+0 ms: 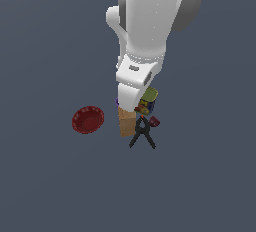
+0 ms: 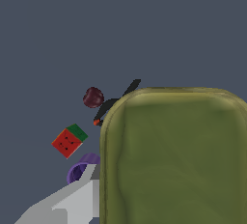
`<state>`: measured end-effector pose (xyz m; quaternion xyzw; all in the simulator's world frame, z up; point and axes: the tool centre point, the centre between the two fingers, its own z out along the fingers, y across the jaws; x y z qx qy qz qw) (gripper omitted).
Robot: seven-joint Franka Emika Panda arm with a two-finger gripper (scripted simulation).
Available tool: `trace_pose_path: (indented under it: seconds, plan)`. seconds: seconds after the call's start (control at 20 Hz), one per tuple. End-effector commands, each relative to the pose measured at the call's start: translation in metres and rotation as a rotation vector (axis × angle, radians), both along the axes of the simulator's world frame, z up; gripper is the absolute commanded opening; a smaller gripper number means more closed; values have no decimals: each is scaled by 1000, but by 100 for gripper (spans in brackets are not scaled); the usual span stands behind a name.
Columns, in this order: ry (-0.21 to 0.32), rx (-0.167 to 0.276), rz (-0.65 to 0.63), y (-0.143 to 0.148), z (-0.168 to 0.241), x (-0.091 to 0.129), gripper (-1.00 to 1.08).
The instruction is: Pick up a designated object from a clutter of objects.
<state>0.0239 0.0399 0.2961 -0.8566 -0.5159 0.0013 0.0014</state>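
Your main risk from here is losing the tin (image 1: 148, 99): it looks tilted beside the end of the arm, above the rest of the clutter, and if the hold sits off-centre on its smooth sides, it could twist and slip out as you move. A drop would land it among the tan box (image 1: 127, 123), the black clamp (image 1: 142, 133) and the small maroon plum-like fruit just below, and could scatter them. The red ribbed bowl (image 1: 88, 119) lies apart on the table (image 1: 45, 176), toward the exterior view's left.

You have the fingers (image 2: 72, 201) closed on the tin, as far as the wrist view lets you judge; one pale finger presses against its edge.

The tin is small, deep and rounded-rectangular, with an olive-yellow lid filling much of the wrist view, and dark blue sides with red and yellow print
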Motion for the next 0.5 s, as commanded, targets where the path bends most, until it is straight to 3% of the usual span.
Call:
trace_pose_path:
  seconds: [0.0,0.45]
  plan:
    - [-4,2,1,-19,27,-7,-100]
    - [-4,2,0,-81,109,-27,-100]
